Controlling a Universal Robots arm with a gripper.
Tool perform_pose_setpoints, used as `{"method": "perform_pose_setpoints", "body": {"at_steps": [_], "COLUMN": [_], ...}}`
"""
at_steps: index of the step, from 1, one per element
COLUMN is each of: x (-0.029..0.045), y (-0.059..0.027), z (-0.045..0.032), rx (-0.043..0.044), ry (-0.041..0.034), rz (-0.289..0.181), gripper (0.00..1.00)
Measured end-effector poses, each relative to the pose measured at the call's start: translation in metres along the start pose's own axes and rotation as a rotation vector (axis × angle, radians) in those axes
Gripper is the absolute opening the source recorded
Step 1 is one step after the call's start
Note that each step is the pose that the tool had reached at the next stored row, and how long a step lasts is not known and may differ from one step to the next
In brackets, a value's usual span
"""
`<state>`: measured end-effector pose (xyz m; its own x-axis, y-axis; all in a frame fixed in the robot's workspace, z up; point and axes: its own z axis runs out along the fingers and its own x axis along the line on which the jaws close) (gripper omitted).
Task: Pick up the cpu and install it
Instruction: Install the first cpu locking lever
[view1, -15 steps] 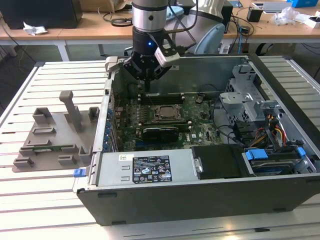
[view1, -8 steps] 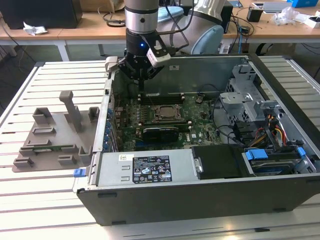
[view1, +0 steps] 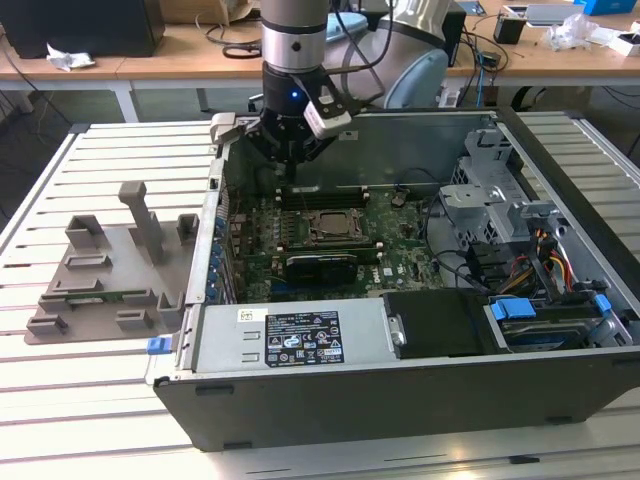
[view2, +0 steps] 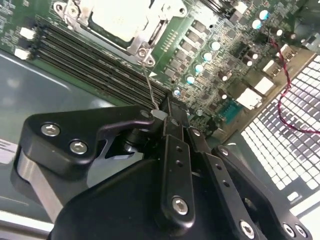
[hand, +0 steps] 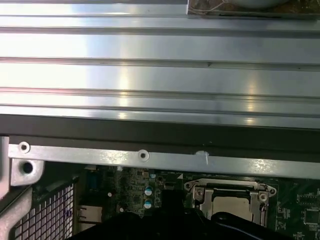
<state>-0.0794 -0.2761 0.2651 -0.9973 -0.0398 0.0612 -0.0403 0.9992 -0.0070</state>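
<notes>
Sitting seated in socket (view1: 333, 228): cpu (view2: 116, 18), pale silvery square top.

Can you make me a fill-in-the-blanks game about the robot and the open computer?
1. The robot's gripper hangs over the open computer ____.
2. The cpu sits inside the ____ on the green board.
3. The grey holder tray lies on the exterior view's ____ side of the computer.
4. The motherboard is coloured ____.

Missing words: case; socket; left; green
</notes>
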Motion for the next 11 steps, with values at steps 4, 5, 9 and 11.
{"method": "perform_pose_setpoints", "body": {"at_steps": [4,5,9,11], "x": [-0.0079,-0.0096,-0.0177,-0.0233], "y": [-0.0003,-0.0004,-0.0007,-0.001], "z": [-0.0004,-0.0005,-0.001,-0.0013], "rx": [0.0,0.0,0.0,0.0], "ry": [0.0006,0.0006,0.0017,0.0028], "rz": [0.0,0.0,0.0,0.0], "gripper": [0.11,0.11,0.11,0.11]}}
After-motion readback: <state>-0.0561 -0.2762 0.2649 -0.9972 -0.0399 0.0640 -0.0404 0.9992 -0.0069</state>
